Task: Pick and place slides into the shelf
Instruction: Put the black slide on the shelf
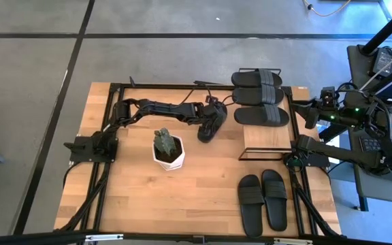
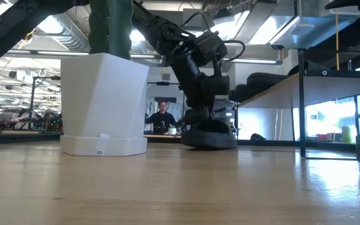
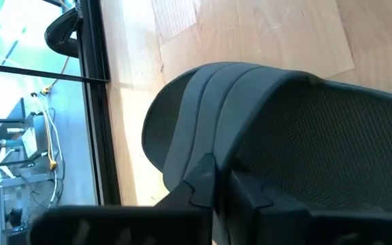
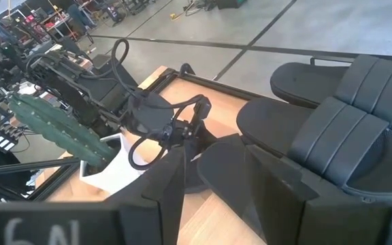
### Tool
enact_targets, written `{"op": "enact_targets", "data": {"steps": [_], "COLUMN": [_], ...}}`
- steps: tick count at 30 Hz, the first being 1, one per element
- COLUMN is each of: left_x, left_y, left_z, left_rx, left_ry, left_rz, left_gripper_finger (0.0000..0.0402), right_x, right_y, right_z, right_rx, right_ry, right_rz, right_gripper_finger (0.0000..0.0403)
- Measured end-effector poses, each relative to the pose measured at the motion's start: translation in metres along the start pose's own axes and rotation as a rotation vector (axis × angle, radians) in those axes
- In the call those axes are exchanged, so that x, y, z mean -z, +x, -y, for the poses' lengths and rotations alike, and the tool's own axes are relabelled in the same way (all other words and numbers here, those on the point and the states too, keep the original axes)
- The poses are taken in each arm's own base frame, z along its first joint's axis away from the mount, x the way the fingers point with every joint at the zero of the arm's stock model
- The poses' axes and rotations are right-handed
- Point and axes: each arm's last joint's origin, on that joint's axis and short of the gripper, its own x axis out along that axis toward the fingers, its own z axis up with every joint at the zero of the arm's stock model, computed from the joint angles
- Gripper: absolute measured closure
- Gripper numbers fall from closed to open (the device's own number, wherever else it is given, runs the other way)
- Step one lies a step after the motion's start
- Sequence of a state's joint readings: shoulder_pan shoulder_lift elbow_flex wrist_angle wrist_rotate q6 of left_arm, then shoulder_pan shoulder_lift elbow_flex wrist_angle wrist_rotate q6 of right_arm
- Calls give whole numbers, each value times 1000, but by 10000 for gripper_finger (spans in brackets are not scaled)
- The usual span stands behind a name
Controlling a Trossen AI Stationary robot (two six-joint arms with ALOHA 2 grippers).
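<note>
Grey concrete floor point(image 1: 182, 47) all round the bench, dark seam lines point(image 1: 67, 68) running across it. Light wooden bench point(image 1: 196, 197) with a black frame. Black cart with electronics point(image 1: 386, 61) at the right edge of the high view. Low view looks into an open workshop: exposed ceiling with ducting point(image 2: 61, 25), bright strip lights point(image 2: 274, 25), cluttered workbenches point(image 2: 17, 122) far back, a person point(image 2: 162, 115) at a desk in the distance. Strong daylight through windows point(image 2: 330, 119) on the right, glare on the benchtop.
</note>
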State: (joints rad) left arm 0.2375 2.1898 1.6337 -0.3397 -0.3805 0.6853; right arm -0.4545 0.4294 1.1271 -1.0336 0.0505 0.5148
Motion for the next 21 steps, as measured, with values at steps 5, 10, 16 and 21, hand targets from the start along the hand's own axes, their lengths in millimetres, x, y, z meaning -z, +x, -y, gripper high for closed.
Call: {"op": "enact_targets", "data": {"steps": [5,10,16,21], "left_x": [0,0,1,-1], "left_y": [-1,-8,-37,-69], "left_z": [0,-4,-19,-39], "left_rx": [-21,-27,-23,-66], "left_ry": [1,8,7,-7], "left_rz": [-15,-24,-22,32], "left_gripper_finger": [391,394,397,398], "right_x": [0,0,0,0], "right_y": [0,0,0,0], "right_z": [0,0,0,0], "right_rx": [0,0,0,7], "right_ry": [0,0,0,0], "right_rz": [0,0,0,4], "right_gripper_finger": [250,250,250,250]}}
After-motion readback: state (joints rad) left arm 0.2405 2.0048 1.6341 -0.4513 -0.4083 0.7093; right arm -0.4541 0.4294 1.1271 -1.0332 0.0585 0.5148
